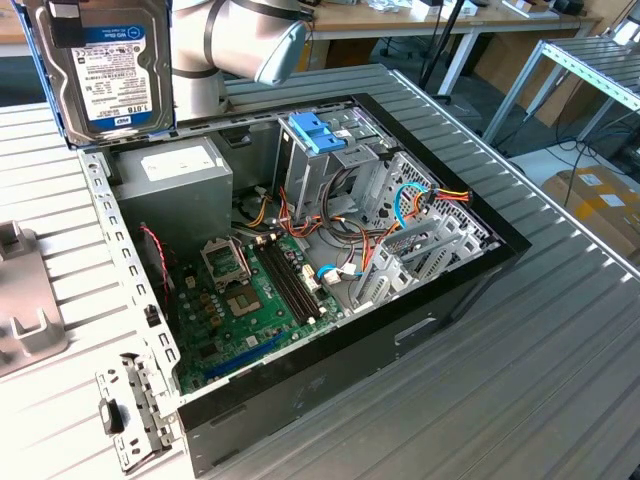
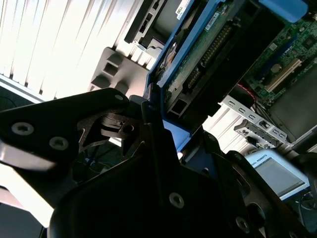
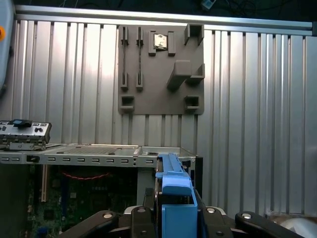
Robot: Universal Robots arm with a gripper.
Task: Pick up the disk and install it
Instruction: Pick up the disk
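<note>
Disk (image 1: pixel 110 70) | on edge, gripper (image 3: pixel 176 214) closed on its blue frame | above PC case (image 1: pixel 330 385) rim

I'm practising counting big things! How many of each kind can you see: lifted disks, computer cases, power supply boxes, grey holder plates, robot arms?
lifted disk: 1
computer case: 1
power supply box: 1
grey holder plate: 1
robot arm: 1
Total: 5

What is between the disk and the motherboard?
In the exterior view, the grey power supply sits between the raised disk and the motherboard.
</note>
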